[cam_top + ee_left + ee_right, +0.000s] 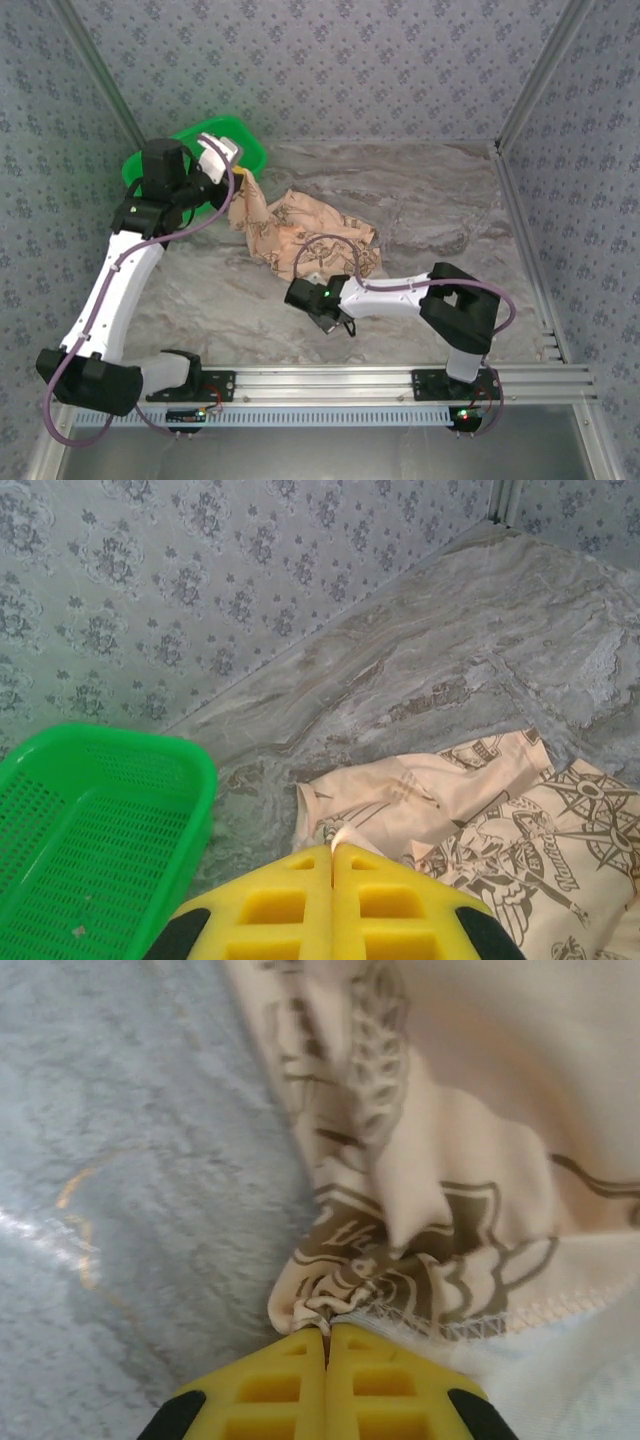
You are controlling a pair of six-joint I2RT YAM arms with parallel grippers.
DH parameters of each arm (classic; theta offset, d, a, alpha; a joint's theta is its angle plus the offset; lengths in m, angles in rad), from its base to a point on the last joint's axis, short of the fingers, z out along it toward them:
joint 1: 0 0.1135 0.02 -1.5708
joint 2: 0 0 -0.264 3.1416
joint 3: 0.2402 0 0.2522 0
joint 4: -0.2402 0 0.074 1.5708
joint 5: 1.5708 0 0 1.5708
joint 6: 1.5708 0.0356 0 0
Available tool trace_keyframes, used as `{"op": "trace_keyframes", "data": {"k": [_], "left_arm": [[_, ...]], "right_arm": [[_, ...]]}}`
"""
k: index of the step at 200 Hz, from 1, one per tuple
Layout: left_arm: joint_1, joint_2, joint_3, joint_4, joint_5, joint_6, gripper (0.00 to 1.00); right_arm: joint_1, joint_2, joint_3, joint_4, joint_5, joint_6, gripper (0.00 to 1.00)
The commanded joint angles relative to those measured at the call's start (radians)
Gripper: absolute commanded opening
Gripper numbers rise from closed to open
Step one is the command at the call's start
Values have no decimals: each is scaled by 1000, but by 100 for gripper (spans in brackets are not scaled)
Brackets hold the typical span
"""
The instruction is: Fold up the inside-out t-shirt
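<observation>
Both claws are clenched on cloth: the left gripper (pixel 332 852) pinches a small fold of the t-shirt (pixel 300 235) at its fingertips, and the right gripper (pixel 327 1332) nips a stitched hem, the bunched cloth spreading away ahead of each. The heap's long axis slants from one claw to the other, so neither arm is nearer, and I judge the next move is to draw the two ends apart. The green basket (pixel 250 150) sits just beside the left claw with the wall near beyond it, while bare table (pixel 440 210) lies open to the right of the right claw
</observation>
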State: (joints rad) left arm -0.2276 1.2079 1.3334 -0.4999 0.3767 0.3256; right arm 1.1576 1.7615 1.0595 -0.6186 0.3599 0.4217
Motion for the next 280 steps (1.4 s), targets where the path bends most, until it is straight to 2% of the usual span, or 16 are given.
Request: {"op": "trace_keyframes", "data": {"k": [1, 16, 36, 55, 87, 107, 125, 143, 158, 173, 187, 208, 236, 255, 280], "left_arm": [[21, -40, 3, -12, 2, 18, 0], [37, -50, 21, -15, 3, 16, 0], [75, -50, 57, -7, 16, -3, 0], [90, -49, 106, 9, 25, -11, 0], [94, -76, 180, 28, 36, -5, 0], [95, -102, 226, -11, 55, -10, 0], [96, -158, 239, 7, 83, -37, 0], [95, -203, 250, 39, 93, -52, 0], [96, -189, 280, 32, 96, -42, 0], [96, -138, 315, 14, 102, -23, 0], [96, -76, 343, 17, 103, -9, 0], [95, 16, 398, 22, 106, 5, 0], [95, 71, 455, -11, 145, 13, 0], [96, 44, 441, -41, 184, 10, 0], [93, -48, 410, -95, 254, -11, 0]], "right_arm": [[-76, -152, -6, -114, 46, 75, 0], [-197, -308, -4, -189, -22, 88, 0], [-455, -524, 8, -246, -191, 34, 0], [-717, -700, 57, -254, -270, -12, 0], [-1110, -831, 278, -327, -332, -27, 0], [-1252, -859, 388, -362, -393, -38, 0], [-1257, -886, 464, -380, -379, -38, 0], [-1259, -947, 441, -285, -391, -11, 0], [-1259, -938, 415, -229, -413, 10, 0], [-1260, -866, 403, -197, -440, 24, 0], [-1262, -784, 404, -147, -400, 14, 0], [-1271, -672, 421, -62, -405, -9, 0], [-1278, -581, 492, -94, -463, -35, 0], [-1265, -639, 459, -105, -505, -45, 0], [-1229, -820, 373, -143, -460, -48, 0]]}}
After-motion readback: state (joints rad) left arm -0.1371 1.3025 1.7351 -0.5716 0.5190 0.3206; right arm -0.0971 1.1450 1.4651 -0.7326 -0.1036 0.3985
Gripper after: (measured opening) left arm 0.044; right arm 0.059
